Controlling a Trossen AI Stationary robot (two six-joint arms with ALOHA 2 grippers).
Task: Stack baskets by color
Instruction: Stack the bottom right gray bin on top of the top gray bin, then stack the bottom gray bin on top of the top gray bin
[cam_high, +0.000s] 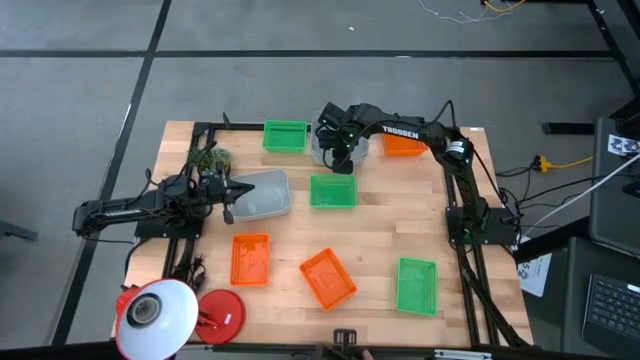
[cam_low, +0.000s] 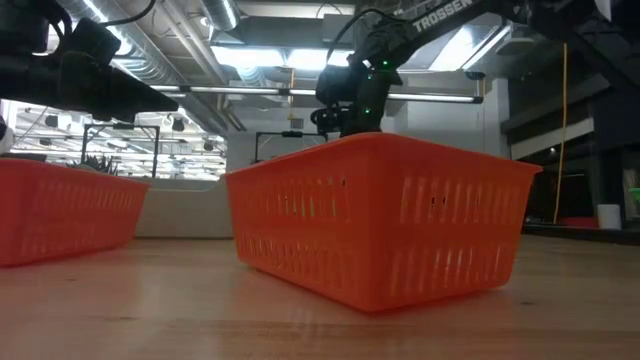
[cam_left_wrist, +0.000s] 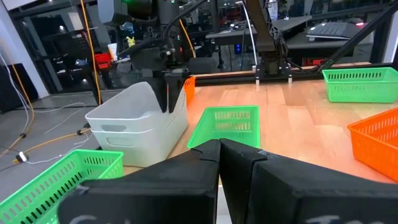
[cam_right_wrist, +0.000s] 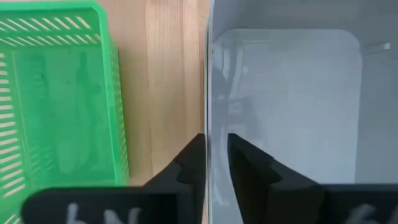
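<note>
A grey-white basket (cam_high: 328, 150) stands on its base near the table's far edge, between a green basket (cam_high: 285, 135) and an orange one (cam_high: 404, 145). My right gripper (cam_right_wrist: 216, 140) points down over its near-side wall (cam_right_wrist: 209, 93), open by a narrow gap. One finger is outside the wall and one inside. A second grey-white basket (cam_high: 262, 193) sits at the left. My left gripper (cam_high: 228, 203) hovers shut beside it. Two more green baskets (cam_high: 333, 190) (cam_high: 417, 285) and two orange ones (cam_high: 250, 258) (cam_high: 327, 277) lie about the table. My right gripper straddles the grey-white basket's upright wall (cam_right_wrist: 208, 127) from above. The outer finger (cam_right_wrist: 193, 158) lies close against the wall, and I cannot tell whether it touches. A gap shows between the wall and the inner finger (cam_right_wrist: 249, 165).
A red lamp base (cam_high: 220, 310) with a white shade (cam_high: 160, 315) stands at the near left corner. Bare wood lies between the middle green basket and the near row. In the low view an orange basket (cam_low: 380, 220) fills the foreground.
</note>
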